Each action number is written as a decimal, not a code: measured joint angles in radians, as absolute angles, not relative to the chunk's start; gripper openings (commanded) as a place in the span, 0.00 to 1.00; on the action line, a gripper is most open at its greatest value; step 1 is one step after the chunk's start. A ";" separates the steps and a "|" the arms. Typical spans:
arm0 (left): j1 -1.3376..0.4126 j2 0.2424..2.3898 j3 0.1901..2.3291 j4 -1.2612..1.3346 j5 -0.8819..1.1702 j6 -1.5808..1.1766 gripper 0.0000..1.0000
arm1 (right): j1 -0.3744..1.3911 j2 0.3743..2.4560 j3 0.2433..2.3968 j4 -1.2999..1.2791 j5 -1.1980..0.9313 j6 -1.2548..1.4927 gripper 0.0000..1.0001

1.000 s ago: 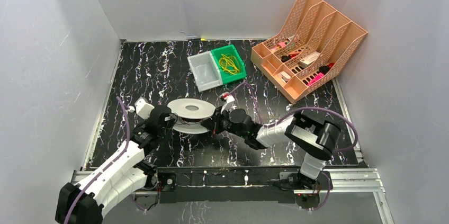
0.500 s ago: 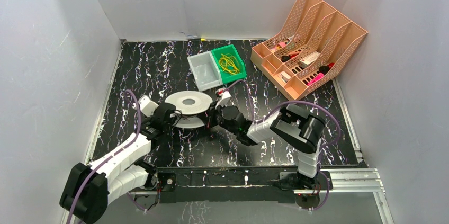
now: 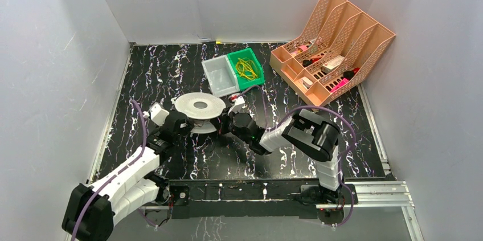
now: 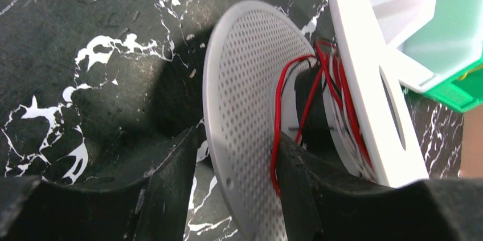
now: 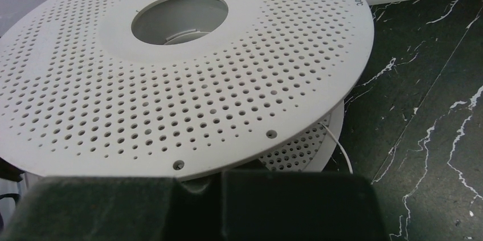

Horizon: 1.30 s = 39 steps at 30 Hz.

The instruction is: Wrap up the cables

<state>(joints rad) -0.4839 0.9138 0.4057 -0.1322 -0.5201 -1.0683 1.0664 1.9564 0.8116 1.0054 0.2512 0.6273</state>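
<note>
A white perforated spool point(image 3: 199, 106) stands in the middle of the black marbled table. The cable, a thin red wire point(image 4: 279, 115), is partly wound round the spool's black hub between the two flanges and runs down past my left finger. My left gripper point(image 3: 181, 123) is at the spool's left side; in the left wrist view it point(image 4: 236, 138) is half open at the lower flange point(image 4: 245, 98), the red wire against the inner finger. My right gripper point(image 3: 226, 125) is at the spool's right side, shut against the upper flange's rim point(image 5: 196, 181). The red wire is hidden in the right wrist view.
A white bin point(image 3: 219, 77) and a green bin point(image 3: 254, 76) holding a yellow wire tangle stand just behind the spool. A peach file organizer point(image 3: 333, 41) stands at the back right. A thin white wire point(image 5: 339, 144) hangs by the lower flange. Grey walls enclose the table.
The spool has moved away from the arm bases and a little left, toward the bins. The right gripper has moved with it; both are still at its two sides.
</note>
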 measured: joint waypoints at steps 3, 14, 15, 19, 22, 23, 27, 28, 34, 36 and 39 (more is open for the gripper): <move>-0.487 0.886 0.406 -0.159 -0.485 -1.069 0.55 | 1.070 1.976 0.828 1.011 0.264 0.625 0.00; -0.495 0.829 0.404 -0.217 -0.401 -1.062 0.59 | 1.083 2.010 0.857 1.029 0.281 0.624 0.00; -0.496 0.822 0.402 -0.223 -0.393 -1.059 0.59 | 1.084 2.013 0.860 1.030 0.282 0.624 0.00; -0.501 0.794 0.401 -0.260 -0.360 -1.042 0.61 | 1.090 2.023 0.864 1.026 0.282 0.629 0.00; -0.505 0.774 0.401 -0.296 -0.328 -1.024 0.65 | 1.094 2.040 0.871 1.018 0.279 0.633 0.00; -0.507 0.769 0.401 -0.303 -0.319 -1.021 0.66 | 1.097 2.048 0.873 1.007 0.272 0.634 0.00; -0.510 0.748 0.401 -0.307 -0.301 -1.013 0.67 | 1.117 2.078 0.874 0.973 0.251 0.645 0.00; -0.510 0.742 0.401 -0.308 -0.299 -1.011 0.67 | 1.123 2.078 0.876 0.967 0.250 0.647 0.00; -0.510 0.721 0.401 -0.308 -0.290 -1.010 0.69 | 1.134 2.078 0.876 0.965 0.239 0.651 0.00; -0.510 0.717 0.401 -0.311 -0.287 -1.008 0.69 | 1.134 2.078 0.876 0.965 0.238 0.651 0.06; -0.510 0.716 0.401 -0.317 -0.286 -1.002 0.70 | 1.134 2.078 0.876 0.966 0.237 0.652 0.17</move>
